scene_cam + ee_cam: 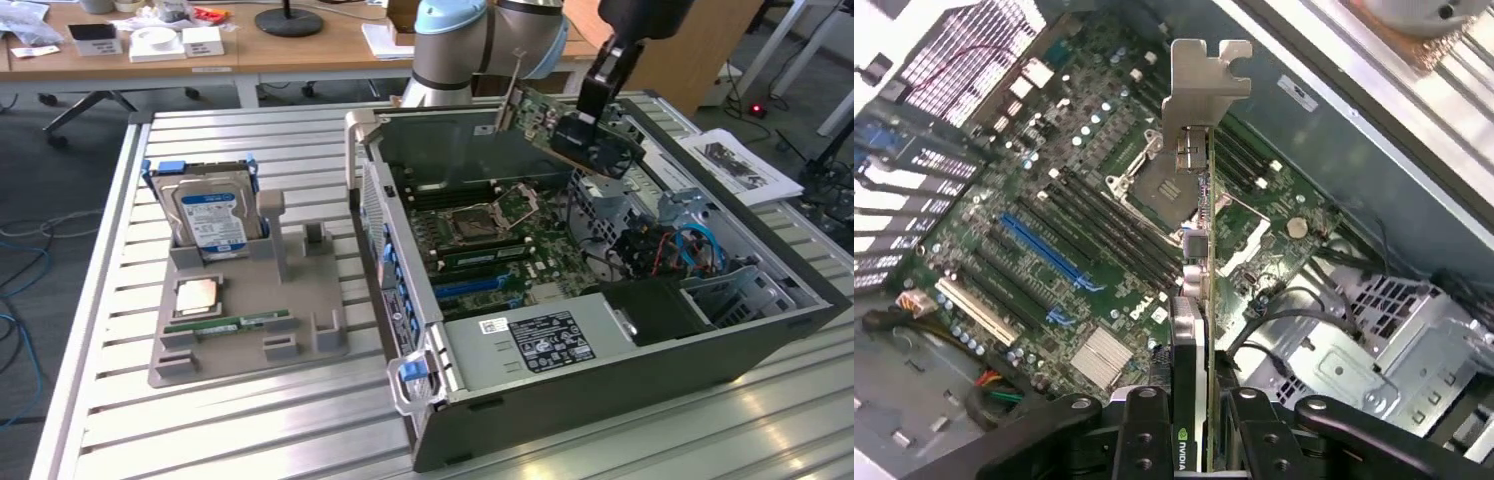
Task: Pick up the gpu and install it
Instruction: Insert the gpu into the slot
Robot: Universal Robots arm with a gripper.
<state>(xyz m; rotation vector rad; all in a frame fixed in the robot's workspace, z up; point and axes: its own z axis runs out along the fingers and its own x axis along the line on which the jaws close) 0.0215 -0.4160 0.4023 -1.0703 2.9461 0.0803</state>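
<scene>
The gpu, a green card with a dark face and a silver end bracket, hangs tilted in the air over the open computer case. My gripper is shut on its upper edge. In the wrist view the gpu appears edge-on, its bracket pointing away from my gripper. The fingers clamp the card from both sides. Beneath it lies the motherboard with its blue slots and the processor socket.
On the exterior view's left a grey holder tray carries an upright hard drive, a RAM stick and a small chip. Cables and a drive cage fill the case's right side. Papers lie beyond it.
</scene>
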